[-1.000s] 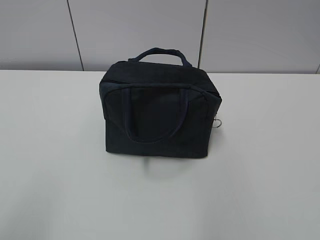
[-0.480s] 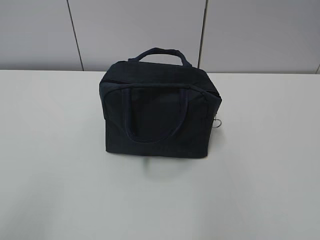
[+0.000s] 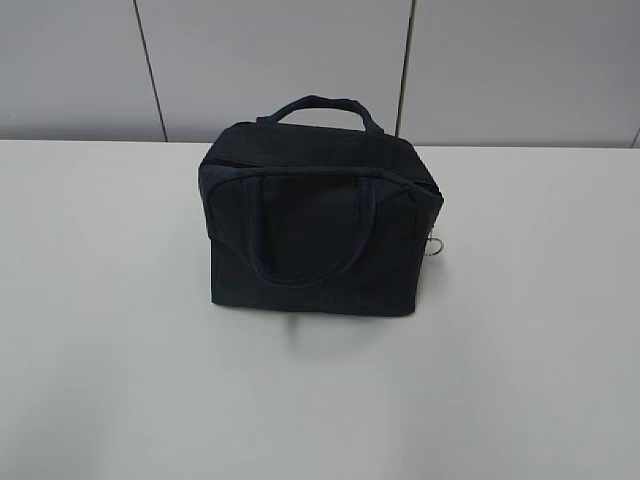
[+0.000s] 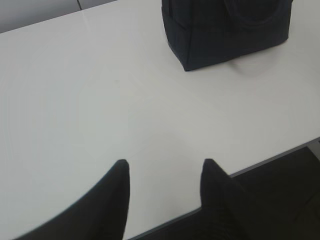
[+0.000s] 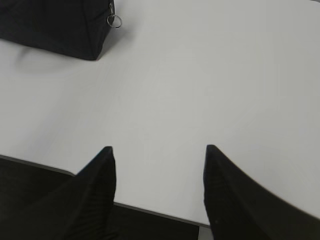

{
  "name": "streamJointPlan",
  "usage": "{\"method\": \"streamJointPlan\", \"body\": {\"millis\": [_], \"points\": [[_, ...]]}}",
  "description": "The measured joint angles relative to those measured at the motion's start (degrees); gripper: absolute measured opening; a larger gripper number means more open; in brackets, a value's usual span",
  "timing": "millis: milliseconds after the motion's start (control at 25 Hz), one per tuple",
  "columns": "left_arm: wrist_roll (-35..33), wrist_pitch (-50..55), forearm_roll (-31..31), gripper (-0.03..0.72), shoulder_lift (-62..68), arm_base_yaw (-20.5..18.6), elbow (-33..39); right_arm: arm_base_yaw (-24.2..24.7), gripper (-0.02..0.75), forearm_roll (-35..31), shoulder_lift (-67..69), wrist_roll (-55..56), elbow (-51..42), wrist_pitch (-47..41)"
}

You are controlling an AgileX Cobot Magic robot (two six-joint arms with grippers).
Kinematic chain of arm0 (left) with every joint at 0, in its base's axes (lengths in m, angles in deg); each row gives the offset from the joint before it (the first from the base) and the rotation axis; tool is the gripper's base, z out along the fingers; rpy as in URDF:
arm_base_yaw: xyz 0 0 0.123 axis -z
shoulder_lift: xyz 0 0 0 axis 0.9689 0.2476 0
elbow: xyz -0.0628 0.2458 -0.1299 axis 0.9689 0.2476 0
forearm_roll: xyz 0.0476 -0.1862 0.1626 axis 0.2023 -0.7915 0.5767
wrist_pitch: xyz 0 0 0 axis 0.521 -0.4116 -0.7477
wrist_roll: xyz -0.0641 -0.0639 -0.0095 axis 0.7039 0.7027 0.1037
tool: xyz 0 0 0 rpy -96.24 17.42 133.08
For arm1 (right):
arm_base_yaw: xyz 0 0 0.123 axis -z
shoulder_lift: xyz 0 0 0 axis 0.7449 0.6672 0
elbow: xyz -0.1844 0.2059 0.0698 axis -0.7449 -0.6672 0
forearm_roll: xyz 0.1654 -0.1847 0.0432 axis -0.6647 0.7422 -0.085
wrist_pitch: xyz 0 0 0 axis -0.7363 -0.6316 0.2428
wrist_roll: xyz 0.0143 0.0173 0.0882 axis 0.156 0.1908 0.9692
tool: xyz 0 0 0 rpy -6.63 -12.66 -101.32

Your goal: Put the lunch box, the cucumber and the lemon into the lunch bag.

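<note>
The dark navy lunch bag stands upright in the middle of the white table, its top closed and only the back loop handle up. A metal ring pull hangs at its right end. The bag also shows at the top of the left wrist view and in the top left corner of the right wrist view, with the ring pull there too. My left gripper hovers open and empty over the table's front edge. My right gripper is open and empty too. The lunch box, the cucumber and the lemon are out of view.
The table's front edge runs just under both grippers, with dark floor beyond it. A grey panelled wall stands behind the table.
</note>
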Motion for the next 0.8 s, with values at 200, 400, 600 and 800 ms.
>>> {"method": "streamJointPlan", "body": {"millis": [200, 400, 600, 800], "points": [[0.0, 0.0, -0.6, 0.321, 0.0, 0.0, 0.0, 0.0, 0.421, 0.0, 0.0, 0.0, 0.0, 0.0], [0.0, 0.0, -1.0, 0.321, 0.0, 0.0, 0.0, 0.0, 0.421, 0.0, 0.0, 0.0, 0.0, 0.0], [0.0, 0.0, -1.1, 0.321, 0.0, 0.0, 0.0, 0.0, 0.421, 0.0, 0.0, 0.0, 0.0, 0.0], [0.0, 0.0, -1.1, 0.321, 0.0, 0.0, 0.0, 0.0, 0.421, 0.0, 0.0, 0.0, 0.0, 0.0]]}}
